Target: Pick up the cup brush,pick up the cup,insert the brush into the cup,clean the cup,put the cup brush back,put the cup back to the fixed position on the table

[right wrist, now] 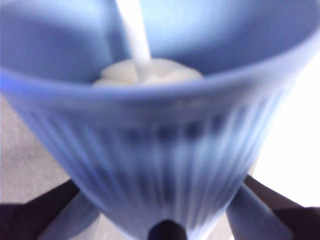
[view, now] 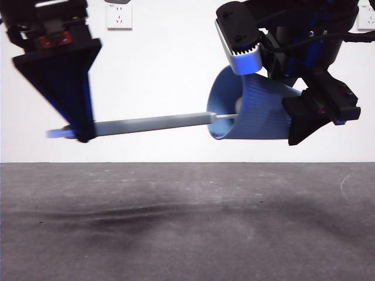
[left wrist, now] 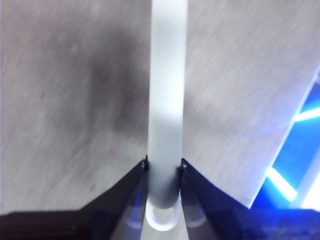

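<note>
The cup brush point(view: 152, 124) hangs level above the table point(view: 187, 234), its grey handle running rightward into the cup point(view: 258, 114). My left gripper point(view: 82, 132) is shut on the handle's end point(left wrist: 167, 150), near the blue tip. The blue ribbed cup lies on its side in the air, mouth facing left, with my right gripper point(view: 304, 120) shut on its body point(right wrist: 165, 165). Inside the cup the cream sponge head point(right wrist: 150, 72) sits deep near the base, the thin white stem point(right wrist: 135, 30) leading to it.
The dark grey table meets a white wall point(view: 164, 58) behind. A white wall socket point(view: 119, 16) sits high on the wall at the left, another at the far right edge. Both arms hang well above the tabletop.
</note>
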Robot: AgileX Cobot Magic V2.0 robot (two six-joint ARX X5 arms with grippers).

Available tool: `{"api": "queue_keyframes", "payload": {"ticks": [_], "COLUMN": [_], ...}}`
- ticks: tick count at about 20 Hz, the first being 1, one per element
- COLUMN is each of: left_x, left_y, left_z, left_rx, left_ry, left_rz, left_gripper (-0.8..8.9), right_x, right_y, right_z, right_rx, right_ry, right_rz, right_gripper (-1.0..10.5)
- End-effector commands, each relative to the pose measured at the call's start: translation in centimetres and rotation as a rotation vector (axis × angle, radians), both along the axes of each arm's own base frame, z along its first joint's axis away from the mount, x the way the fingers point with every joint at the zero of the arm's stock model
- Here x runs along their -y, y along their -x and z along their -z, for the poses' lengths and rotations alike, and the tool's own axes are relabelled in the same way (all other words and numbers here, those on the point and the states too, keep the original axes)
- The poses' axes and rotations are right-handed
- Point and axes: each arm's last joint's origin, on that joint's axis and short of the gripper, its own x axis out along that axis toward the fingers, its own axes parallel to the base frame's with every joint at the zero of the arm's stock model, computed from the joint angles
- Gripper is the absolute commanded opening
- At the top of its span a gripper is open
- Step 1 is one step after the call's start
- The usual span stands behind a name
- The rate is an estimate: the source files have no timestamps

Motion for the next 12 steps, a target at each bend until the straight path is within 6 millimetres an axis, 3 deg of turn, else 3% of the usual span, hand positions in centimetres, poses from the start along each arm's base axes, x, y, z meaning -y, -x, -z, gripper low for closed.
{"api": "queue_keyframes", "payload": {"ticks": [1,8,12], "left_x": [-1.0,-4.6,-4.6], "left_y": [0.4,3.0,3.1], "left_z": [0.1,-2.0,-2.2], "left_rx": [-0.008,-0.033,-0.029], "left_ry": [-0.076,-0.146,-0.127], "left_rz": [-0.070,-0.128,-0.117], "left_gripper": [-0.08,-0.08,-0.08], "right_x": [-0.1,-0.1,-0.1], "right_y": [0.0,0.1,0.0], "right_z": [0.1,0.1,0.1], "right_rx": [-0.005,-0.015,-0.013], "right_ry": [-0.001,0.002,-0.009], "right_rz": [0.004,0.009,0.004], "right_gripper": [-0.1,-0.1,-0.1]}}
